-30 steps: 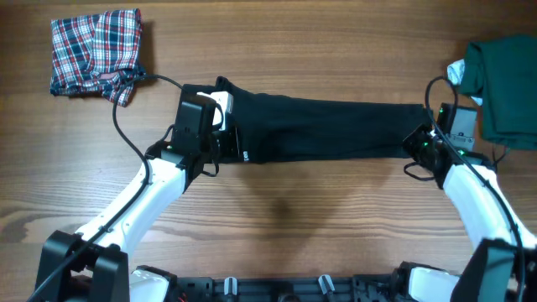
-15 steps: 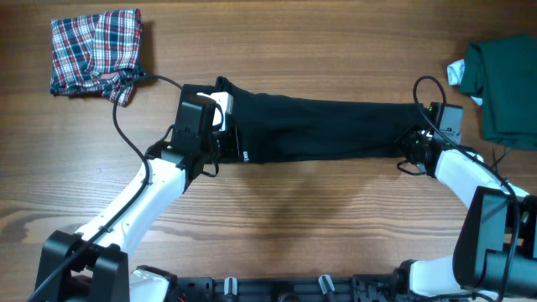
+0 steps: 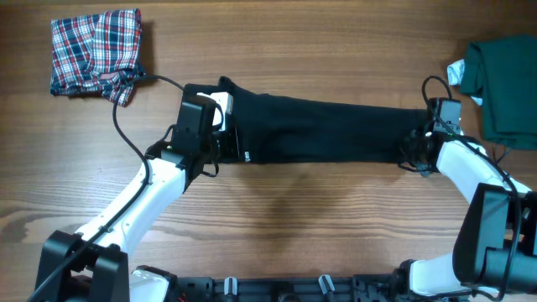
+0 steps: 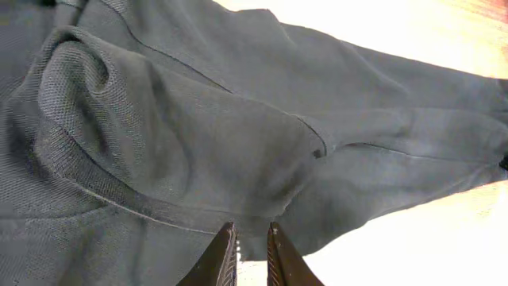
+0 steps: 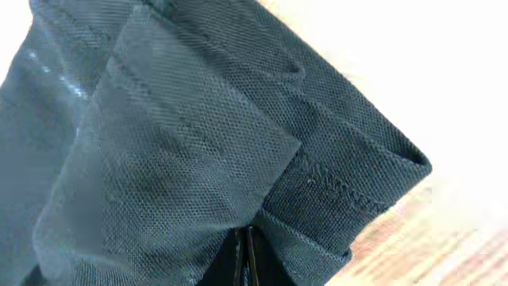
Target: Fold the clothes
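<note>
The black shirt (image 3: 323,130) lies stretched in a long folded band across the middle of the table. My left gripper (image 3: 225,141) hovers over its left end, near the collar. In the left wrist view the two tips (image 4: 252,232) hover over the shirt's edge (image 4: 198,143), jaws nearly together. My right gripper (image 3: 417,151) grips the right end. Its wrist view shows the jaws (image 5: 246,237) shut tight, with folded hem layers (image 5: 238,143) bunched over them. The plaid garment (image 3: 94,50) lies crumpled at the far left. The dark green garment (image 3: 503,88) lies at the far right.
A white item (image 3: 456,71) sticks out from under the green garment's left edge. Black cables loop from both wrists, one (image 3: 126,126) running toward the plaid garment. Bare wooden table (image 3: 294,210) lies between the shirt and the front edge.
The right wrist has turned and shifted slightly down toward the table, with its forearm swung round, still holding the shirt's right end. The left arm and the shirt have barely moved.
</note>
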You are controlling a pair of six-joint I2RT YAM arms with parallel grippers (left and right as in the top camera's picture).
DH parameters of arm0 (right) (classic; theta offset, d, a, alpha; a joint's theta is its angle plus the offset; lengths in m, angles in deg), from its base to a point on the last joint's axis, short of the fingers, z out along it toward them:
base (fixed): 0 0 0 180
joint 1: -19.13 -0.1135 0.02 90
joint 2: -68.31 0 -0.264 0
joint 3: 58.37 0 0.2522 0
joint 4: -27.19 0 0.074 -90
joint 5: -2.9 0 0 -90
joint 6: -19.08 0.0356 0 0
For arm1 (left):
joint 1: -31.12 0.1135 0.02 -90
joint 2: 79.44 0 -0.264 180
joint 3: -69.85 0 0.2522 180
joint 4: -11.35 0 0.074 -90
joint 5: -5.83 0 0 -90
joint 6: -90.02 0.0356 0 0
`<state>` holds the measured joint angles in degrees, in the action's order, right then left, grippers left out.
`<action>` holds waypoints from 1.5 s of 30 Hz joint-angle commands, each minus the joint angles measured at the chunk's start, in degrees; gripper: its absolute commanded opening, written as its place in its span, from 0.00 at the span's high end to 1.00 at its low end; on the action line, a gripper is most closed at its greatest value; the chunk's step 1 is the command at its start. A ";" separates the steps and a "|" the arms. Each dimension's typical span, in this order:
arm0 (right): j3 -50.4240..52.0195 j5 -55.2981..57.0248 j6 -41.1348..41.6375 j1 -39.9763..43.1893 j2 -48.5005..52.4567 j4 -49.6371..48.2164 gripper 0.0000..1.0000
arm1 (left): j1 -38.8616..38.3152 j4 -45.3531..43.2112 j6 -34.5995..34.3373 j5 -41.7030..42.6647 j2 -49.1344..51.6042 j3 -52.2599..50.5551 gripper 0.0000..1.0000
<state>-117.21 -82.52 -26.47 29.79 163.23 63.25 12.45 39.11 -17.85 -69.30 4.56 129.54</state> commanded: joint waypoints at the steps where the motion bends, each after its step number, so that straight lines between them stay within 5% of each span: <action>1: 2.58 6.19 2.32 0.46 3.34 5.01 0.96 | 0.15 0.04 0.52 -0.57 -0.33 0.33 0.86; 6: 0.31 5.88 0.02 0.46 3.15 5.70 0.96 | 0.17 0.04 0.52 -0.57 -0.33 0.33 0.87; 8: -1.42 4.48 -3.19 0.46 1.99 6.38 0.86 | 0.17 0.02 0.52 -0.57 -0.33 0.33 0.85; 9: -2.67 4.42 -4.50 0.46 0.66 7.56 0.68 | 0.17 0.02 0.52 -0.57 -0.33 0.33 0.83; 10: -3.98 4.42 -6.05 0.46 -0.98 9.01 0.38 | 0.17 0.02 0.52 -0.57 -0.33 0.33 0.81; 12: -6.47 4.42 -8.50 0.46 -4.96 12.15 0.02 | 0.17 0.02 0.55 -0.59 -0.33 0.33 0.78; 18: -8.66 -4.74 -28.11 0.48 -17.05 11.08 0.00 | 0.17 0.00 0.55 -0.59 -0.33 0.33 0.77; 23: -8.66 -8.00 -35.82 4.02 -11.72 7.02 0.00 | 0.17 0.11 0.55 -0.57 -0.33 0.33 0.77; 28: -8.72 -23.63 -47.50 13.88 -1.73 5.29 0.00 | 0.17 0.24 0.55 -0.57 -0.33 0.33 0.76; 45: -9.11 -39.21 -50.45 21.94 12.44 -4.24 0.00 | 0.17 0.68 0.55 -0.55 -0.33 0.33 0.65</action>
<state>-125.96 -117.93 -76.18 51.71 171.80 59.05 12.45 39.77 -17.85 -69.30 4.56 129.54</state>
